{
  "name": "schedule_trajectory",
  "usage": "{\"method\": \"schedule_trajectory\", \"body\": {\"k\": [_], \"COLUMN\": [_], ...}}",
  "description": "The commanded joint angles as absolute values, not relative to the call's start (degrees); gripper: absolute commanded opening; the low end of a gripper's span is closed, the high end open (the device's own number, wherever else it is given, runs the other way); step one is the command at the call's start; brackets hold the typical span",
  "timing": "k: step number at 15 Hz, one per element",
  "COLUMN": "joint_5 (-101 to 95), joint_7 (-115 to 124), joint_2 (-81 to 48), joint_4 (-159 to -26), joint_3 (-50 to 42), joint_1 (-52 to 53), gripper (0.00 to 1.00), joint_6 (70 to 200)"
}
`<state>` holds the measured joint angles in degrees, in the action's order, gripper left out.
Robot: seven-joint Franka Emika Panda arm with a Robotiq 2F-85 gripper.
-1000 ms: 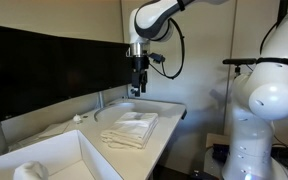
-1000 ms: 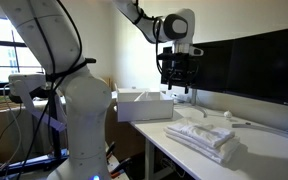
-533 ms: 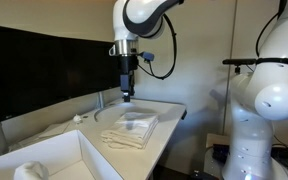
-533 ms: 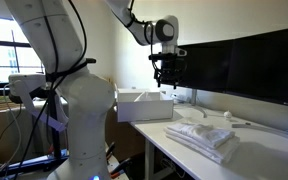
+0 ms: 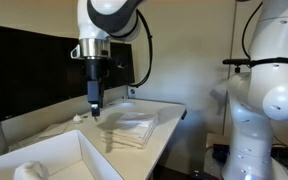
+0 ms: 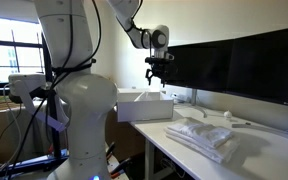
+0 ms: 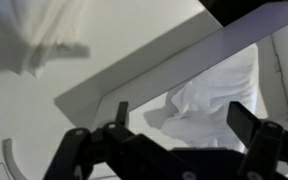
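My gripper [image 5: 94,106] [image 6: 160,83] hangs open and empty, well above the white table, between a stack of folded white towels [image 5: 130,130] [image 6: 205,135] and a long white bin [image 5: 59,155] [image 6: 142,104]. In the wrist view the open gripper [image 7: 184,118] frames a crumpled white cloth [image 7: 220,92] lying below it, beyond a pale straight edge [image 7: 134,72] that looks like the bin's wall. The folded towels [image 7: 29,38] show blurred at the upper left of that view. A crumpled white cloth [image 5: 30,171] lies in the bin's near end.
A wide black monitor [image 5: 39,65] [image 6: 244,65] runs along the back of the table. A small crumpled white piece [image 5: 79,118] lies by the monitor's foot. The robot's white base [image 5: 269,100] [image 6: 74,166] stands beside the table.
The arm has swung sideways from above the folded towels toward the bin end of the table. The jaws have stayed open and empty.
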<state>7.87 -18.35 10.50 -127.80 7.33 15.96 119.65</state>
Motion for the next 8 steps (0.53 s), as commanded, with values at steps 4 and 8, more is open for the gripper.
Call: {"method": "schedule_trajectory", "body": {"k": [4,8], "joint_5": [15.4,15.6], "joint_7": [-24.6,-20.0], "joint_2": [-3.9,-11.5], "joint_4": [-114.9,-108.0], "joint_3": [13.0,16.5], "joint_1": [18.0,18.2], "gripper": [1.0,1.0], "joint_6": [120.8,121.7]}}
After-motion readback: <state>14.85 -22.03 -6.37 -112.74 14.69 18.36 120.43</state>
